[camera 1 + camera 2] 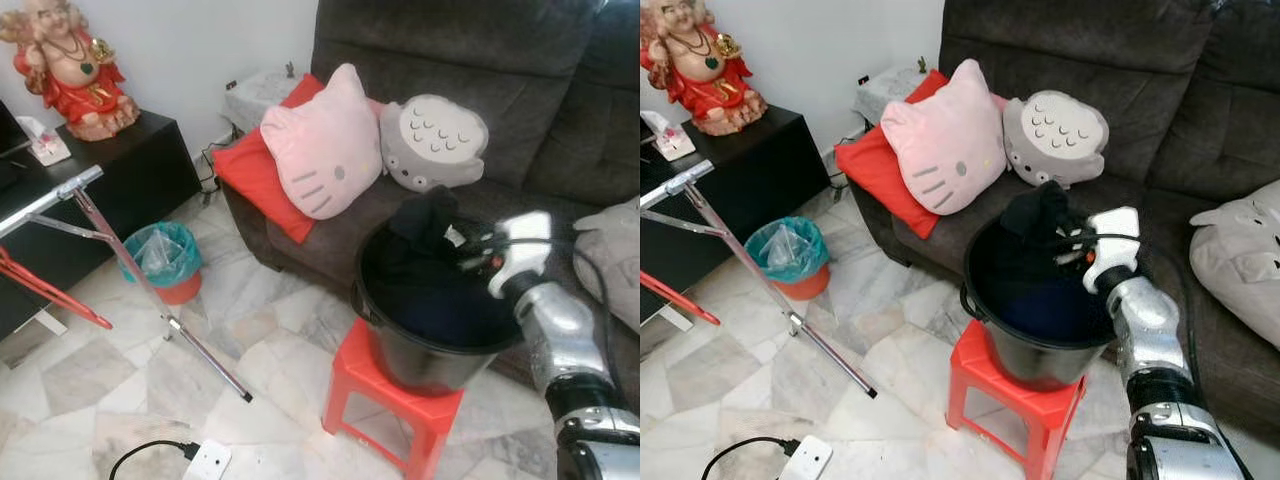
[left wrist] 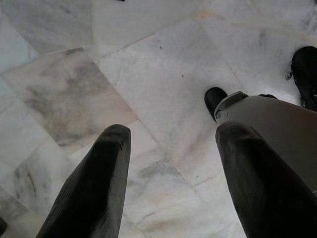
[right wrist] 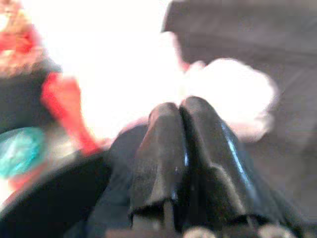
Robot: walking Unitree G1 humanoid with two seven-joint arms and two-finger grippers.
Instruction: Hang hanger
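Gripper work at the black bucket [image 1: 1030, 365], hanger in view.

Right gripper [image 1: 1065, 240] just over the far part of the bucket, fingers pressed together, tips at a raised hump of dark cloth [image 1: 1040, 210]; hard to tell if any fold is pinched, as the wrist view is blurred. Hanger at the drying rack. Drying rack [image 1: 130, 270] well left of the bucket. Left gripper [image 2: 173, 134] idle well above the floor, fingers spread wide, holding nothing.
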